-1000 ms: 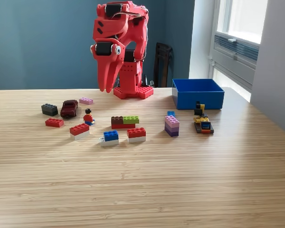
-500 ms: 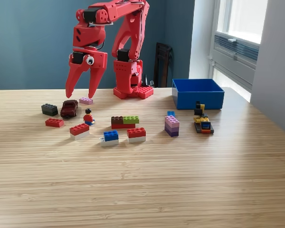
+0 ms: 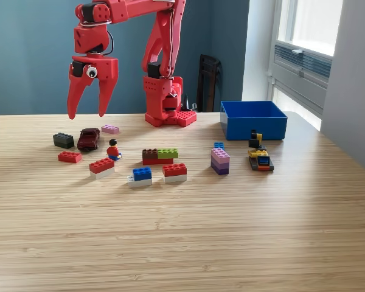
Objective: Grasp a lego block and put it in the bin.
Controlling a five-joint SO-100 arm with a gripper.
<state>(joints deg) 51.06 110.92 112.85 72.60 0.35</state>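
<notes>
My red gripper [image 3: 85, 115] hangs open and empty at the exterior view's left, fingers pointing down, above the dark red toy car [image 3: 88, 139] and near the pink lego block [image 3: 110, 129]. More lego blocks lie on the table: a dark grey one [image 3: 63, 140], a red one [image 3: 69, 157], a red-on-white one [image 3: 102, 166], a blue-on-white one [image 3: 140, 176], a second red-on-white one [image 3: 174, 172], a brown-and-green stack [image 3: 159, 156] and a pink-and-purple stack [image 3: 219, 161]. The blue bin [image 3: 253, 119] stands at the right, apart from the gripper.
A small lego figure [image 3: 113, 149] stands between the car and the brown-and-green stack. A yellow-and-blue lego vehicle [image 3: 258, 155] sits in front of the bin. The arm's red base [image 3: 170, 115] stands at the table's back middle. A window wall runs along the right.
The arm has swung from the middle toward the exterior view's left and come down a little. The gripper went from shut to open. No block has moved.
</notes>
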